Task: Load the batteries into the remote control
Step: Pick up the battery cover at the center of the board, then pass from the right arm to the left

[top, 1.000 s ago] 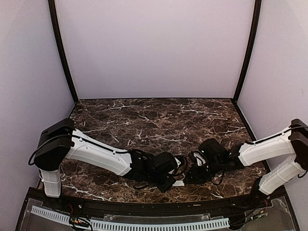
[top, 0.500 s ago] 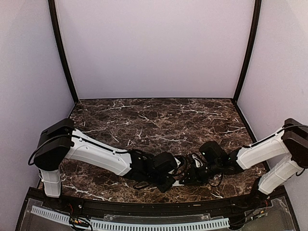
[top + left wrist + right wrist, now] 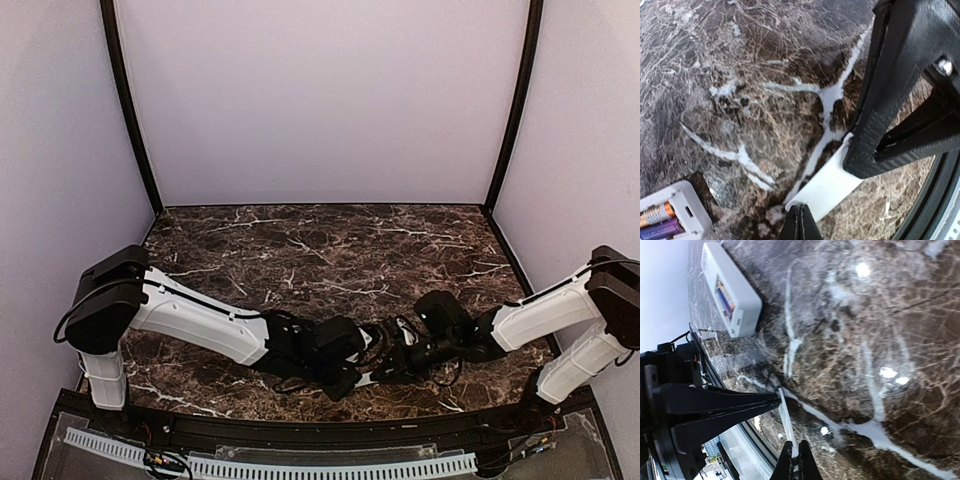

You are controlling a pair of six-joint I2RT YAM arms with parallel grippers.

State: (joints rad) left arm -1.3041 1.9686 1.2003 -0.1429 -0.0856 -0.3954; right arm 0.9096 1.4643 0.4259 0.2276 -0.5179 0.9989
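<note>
Reading both wrist views: the remote control [image 3: 742,292] lies back-up on the tabletop [image 3: 740,75], near the left end effector [image 3: 799,222] but not touching it. Its bay is uncovered. The batteries [image 3: 724,296] sit side by side inside it, one showing orange, one purple-blue. In the top view the arms hide the remote.

Both end effectors are close together. The right end effector [image 3: 793,462] pinches a thin white cover plate [image 3: 827,185] by one end, seen edge-on from its own camera. The left one looks to be nipping the plate's opposite corner, though the contact is right at the frame edge, so that is less sure.

Handling, as a judgement:
- Remote: light, rigid plastic shell with smooth faces. It will likely skate on the polished marble under any side push. Best hold is across the narrow width, on the solid end away from the open bay, or pin it from above.
- Batteries: small, round and slick. They would roll if tipped out, so keep the remote flat.
- Cover plate: very thin, probably flexes, and pivots easily in a tip pinch. A two-point hold risks bending it if the arms pull apart. Grip flat near an edge and leave the latch end free.
</note>
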